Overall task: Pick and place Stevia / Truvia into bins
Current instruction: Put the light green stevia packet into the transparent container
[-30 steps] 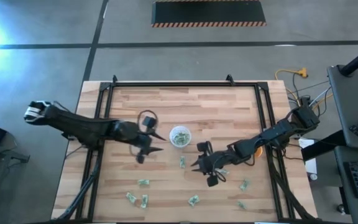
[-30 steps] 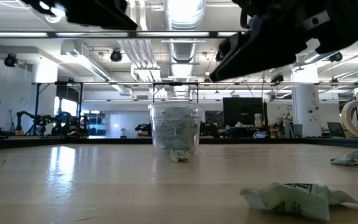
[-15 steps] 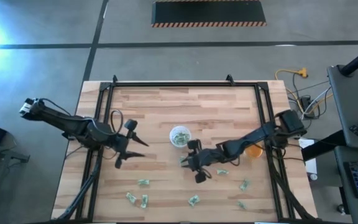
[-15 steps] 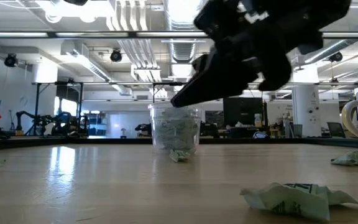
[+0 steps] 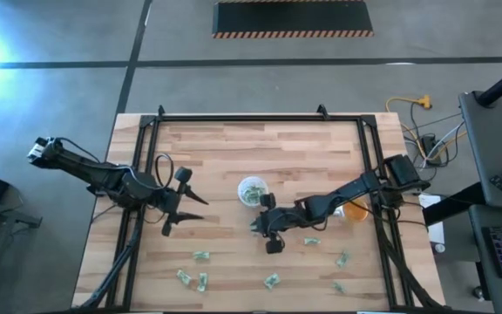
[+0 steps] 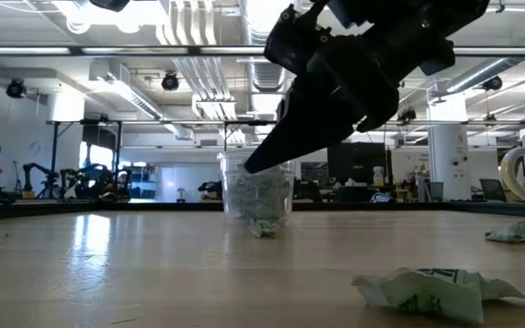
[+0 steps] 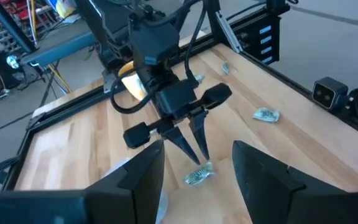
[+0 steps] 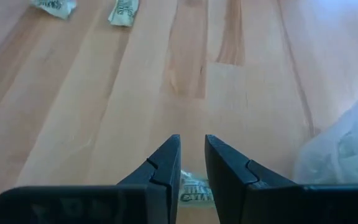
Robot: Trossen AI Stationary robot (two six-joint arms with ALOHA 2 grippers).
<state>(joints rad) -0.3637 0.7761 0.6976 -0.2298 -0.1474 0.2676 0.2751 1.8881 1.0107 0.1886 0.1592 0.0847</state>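
The packet [image 8: 194, 188] now targeted lies flat on the table [image 5: 234, 157] just beside the cup [image 5: 252, 191], on the side facing the loose packets, and it shows between the tips of the right gripper [image 8: 192, 163]. The fingers [image 8: 164, 163] stand a narrow gap apart, still above the packet; no clamp on it is visible. The cup already holds a heap of packets, and other packets [image 5: 200, 255] lie scattered well apart from the cup toward the table's near edge. The left gripper [image 5: 174, 211] hangs with fingers apart on the far side of the cup from the right arm, and carries nothing. Risk one: the packet is thin and flat, so the tips may close above it, or slide it along the wood, and come up empty. Risk two: the tips work close to the cup, which looks light; a sideways drift during closing or lifting could nudge or tip it and spill the contents. Risk three: a grip on one corner alone may let the packet droop and catch the cup's rim on transfer, dropping it outside.
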